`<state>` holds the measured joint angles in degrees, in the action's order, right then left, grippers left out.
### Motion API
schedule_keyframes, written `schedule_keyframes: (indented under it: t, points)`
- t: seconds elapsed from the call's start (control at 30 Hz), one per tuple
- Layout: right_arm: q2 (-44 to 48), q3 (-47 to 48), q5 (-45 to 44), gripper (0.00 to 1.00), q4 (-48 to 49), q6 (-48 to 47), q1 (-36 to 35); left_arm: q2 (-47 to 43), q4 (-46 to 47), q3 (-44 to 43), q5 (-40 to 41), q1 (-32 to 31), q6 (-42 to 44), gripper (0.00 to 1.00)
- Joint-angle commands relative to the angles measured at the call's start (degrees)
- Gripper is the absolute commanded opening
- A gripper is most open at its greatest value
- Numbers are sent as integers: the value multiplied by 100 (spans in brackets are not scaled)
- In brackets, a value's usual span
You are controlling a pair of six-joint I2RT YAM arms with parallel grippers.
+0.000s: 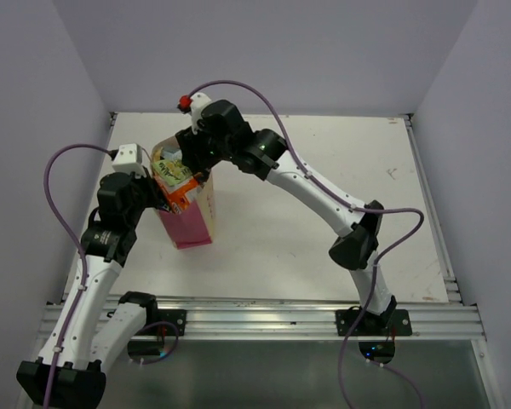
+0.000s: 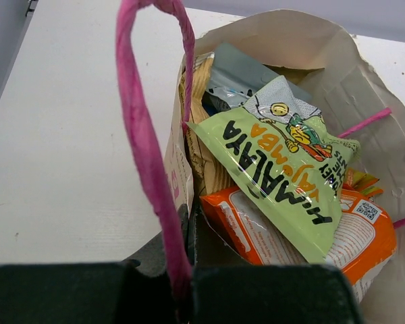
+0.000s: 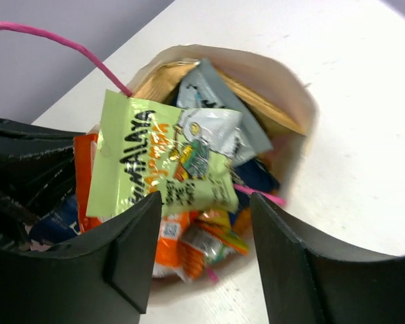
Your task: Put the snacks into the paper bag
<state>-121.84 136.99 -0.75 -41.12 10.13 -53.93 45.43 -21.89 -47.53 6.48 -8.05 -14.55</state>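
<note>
The white table [image 1: 324, 170] is the biggest thing here, with a raised rail along its 3 o'clock edge and grey walls closing in at 9, 12 and 3. From its middle, the small upright pink-sided paper bag [image 1: 192, 223] stands out toward 9 o'clock, near the left edge and well apart from the right rail, so the broad run of surface lies on its 3 o'clock side. Both arms meet over it. The right gripper [image 3: 204, 209] hangs over the bag's mouth from 2 o'clock, its two black fingers spread wide with nothing between them but the view down onto the packets. The left gripper [image 2: 187, 250] comes in from 8 o'clock and its fingers are pressed together on the bag's near wall, with the pink cord handle [image 2: 145, 135] rising out of the pinch. Inside the paper bag, a large tan foil chip bag [image 3: 163, 73] lines the far wall, an orange-red foil pack [image 2: 337, 236] lies against the near rim, and a dark blue foil bag [image 3: 256, 172] shows deep down. A flat green foil packet [image 2: 277, 169] lies tilted on top, its corner above the rim, and a small silver-blue packet [image 2: 239, 74] is tucked just behind it.
</note>
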Motion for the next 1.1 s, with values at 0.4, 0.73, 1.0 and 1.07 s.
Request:
schedule_keyframes:
  t: [0.4, 0.73, 1.0, 1.07]
  points:
    - [723, -1183, -707, 46, -71, 103, 243, 124, 387, 147, -244, -38, -154, 0]
    - [530, -1236, -575, 5, -203, 112, 269, 150, 449, 121, -366, -38, -110, 0]
    - [705, -551, -935, 0, -984, -55, 269, 176, 378, -765, -446, -274, -320, 0]
    - [793, -463, -1005, 0, -1213, -29, 269, 290, 396, -915, -306, -477, -461, 0]
